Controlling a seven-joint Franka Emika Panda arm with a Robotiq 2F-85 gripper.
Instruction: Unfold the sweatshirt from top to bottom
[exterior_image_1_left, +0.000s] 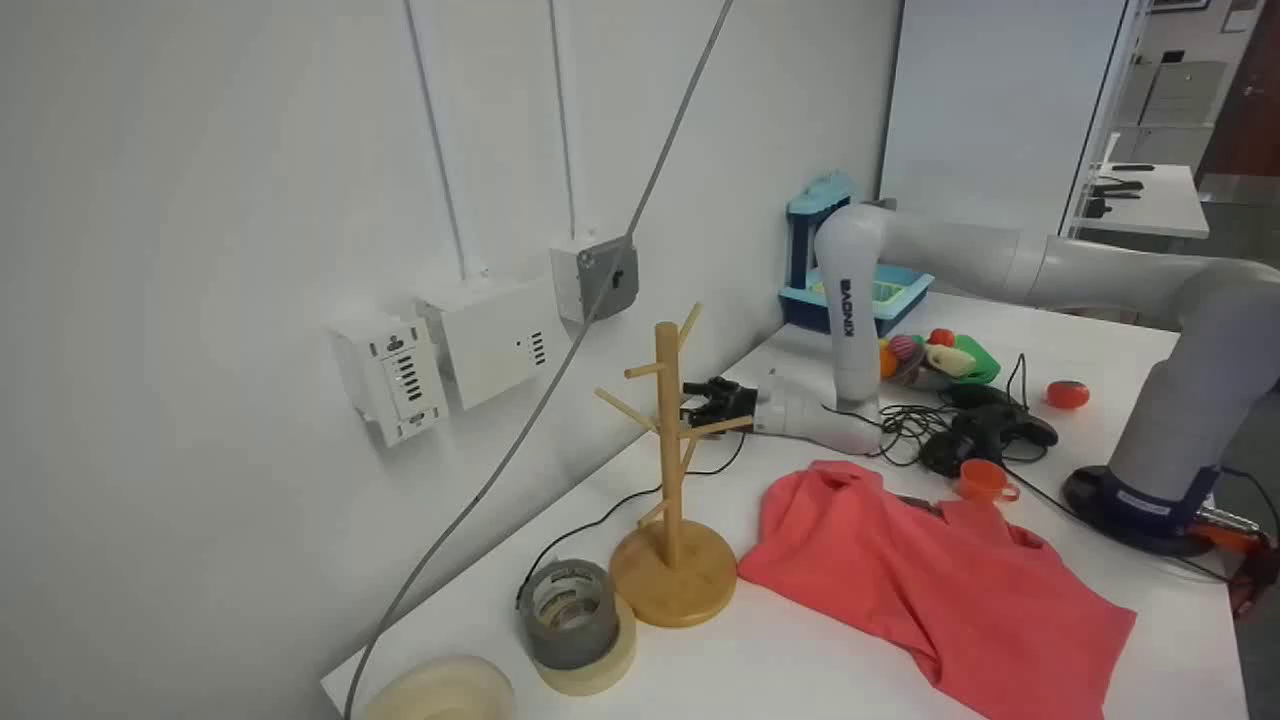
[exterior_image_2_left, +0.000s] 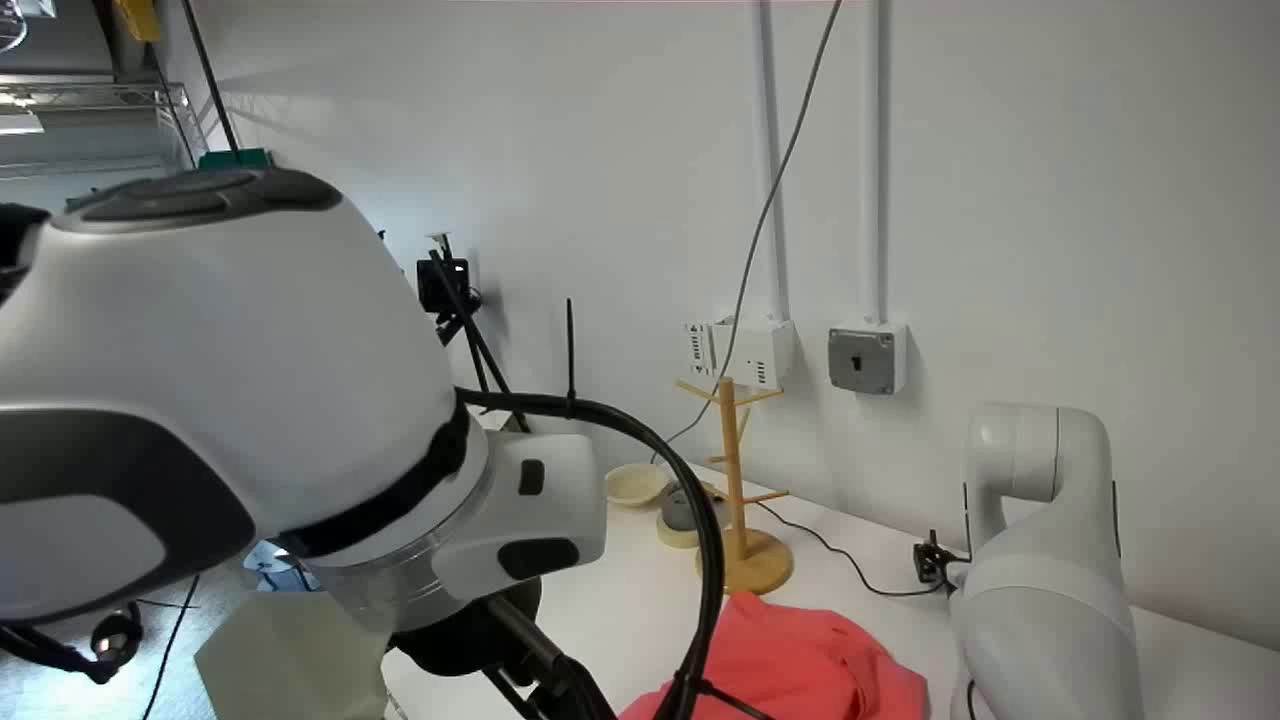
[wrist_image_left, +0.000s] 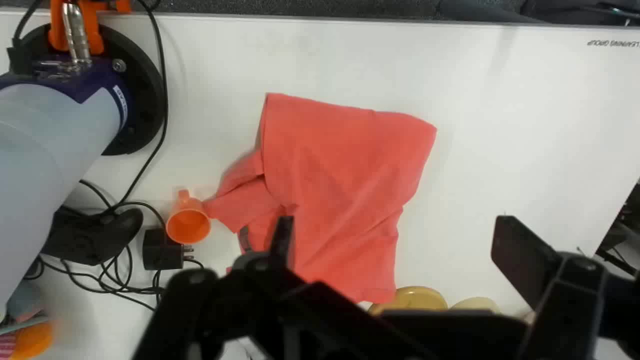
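**Coral-red sweatshirt (wrist_image_left: 340, 175) creased on table (wrist_image_left: 510, 100), gripper (wrist_image_left: 396, 237) spread wide**

Wrist view: dark fingers (wrist_image_left: 525, 262) stand far apart, one at approx. 7 o'clock from ctr., one b/w 3 & 4; the 7 o'clock one overlaps the sweatshirt in view. Sweatshirt lies mid-view, w/ wrinkles across it & a rumpled flap out to 9. Orange mug (wrist_image_left: 188, 225) sits right by that flap; touching or not, can't tell. Dark strip (wrist_image_left: 245, 239) shows at sweatshirt's 8 o'clock edge; black adapter (wrist_image_left: 162, 250) w/ prongs is past it, b/w 8 & 9.

In an exterior view, wooden mug tree (exterior_image_1_left: 670, 450) stands upright at sweatshirt's 9 o'clock, base just beside its corner; grey tape roll (exterior_image_1_left: 572, 645) is atop a tan roll (exterior_image_1_left: 600, 674), farther out toward 9. White Kinova arm (exterior_image_1_left: 1030, 270) is at approx. 1, its mount nearer 2.

In an exterior view, robot's own white arm (exterior_image_2_left: 250, 340) fills the 9 o'clock side; sweatshirt shows at 5, partly behind black cables (exterior_image_2_left: 712, 540).
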